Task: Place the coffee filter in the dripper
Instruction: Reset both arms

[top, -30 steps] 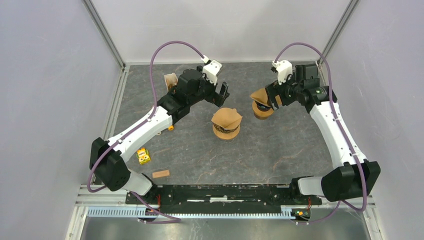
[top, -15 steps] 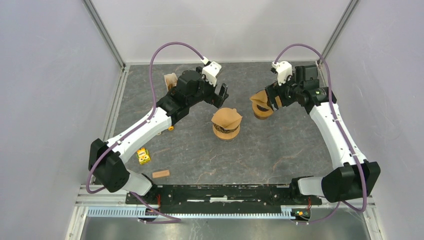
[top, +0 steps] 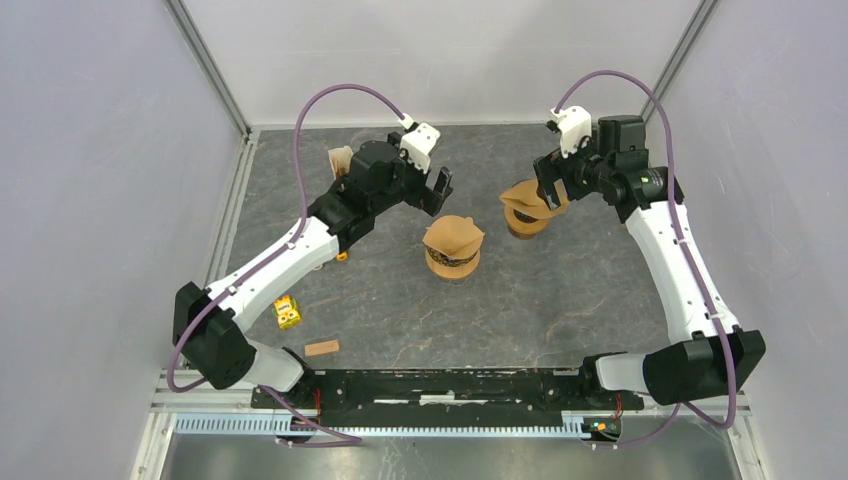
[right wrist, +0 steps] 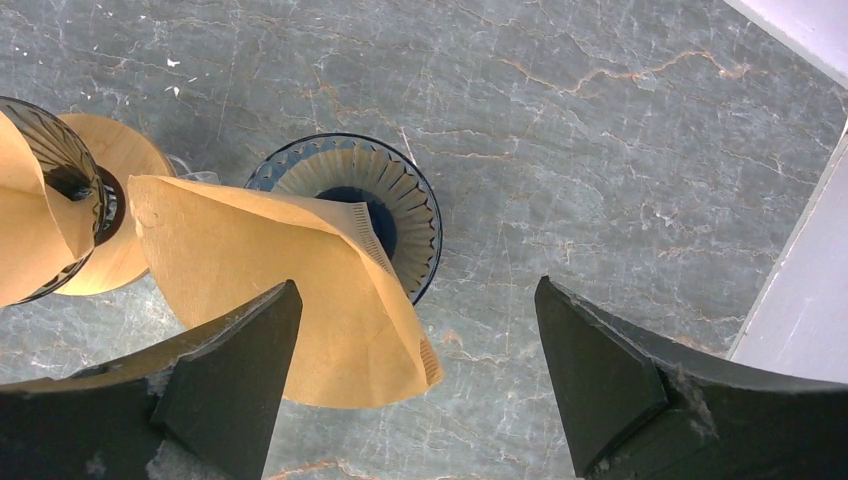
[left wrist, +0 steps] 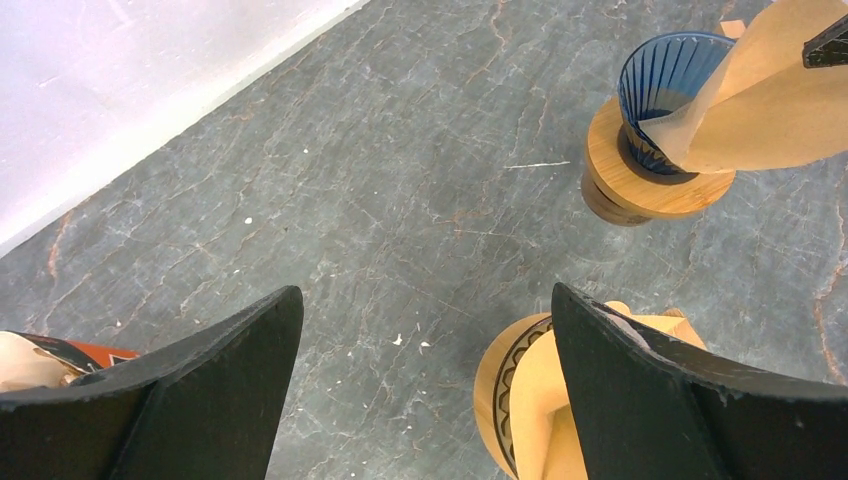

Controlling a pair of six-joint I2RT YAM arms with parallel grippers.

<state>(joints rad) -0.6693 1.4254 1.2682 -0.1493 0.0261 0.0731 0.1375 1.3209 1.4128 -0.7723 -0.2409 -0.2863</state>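
Right gripper (right wrist: 417, 288): jaws spread wide, nothing between them, hovering over the dripper (right wrist: 395, 195). The filter (right wrist: 330, 310) lies flat-folded with one edge across the dripper's rim and the rest sticking out past it, not seated in the cone. Its lower part runs behind the gripper's left finger; contact there cannot be told.

Left gripper (left wrist: 425, 300): jaws spread, empty, above bare table (left wrist: 400, 180). Second dripper (left wrist: 520, 400) is half hidden by a finger and cut off at the frame bottom; brown paper shows in it. Pale item (top: 341, 160) behind the left arm is mostly hidden, unidentifiable.
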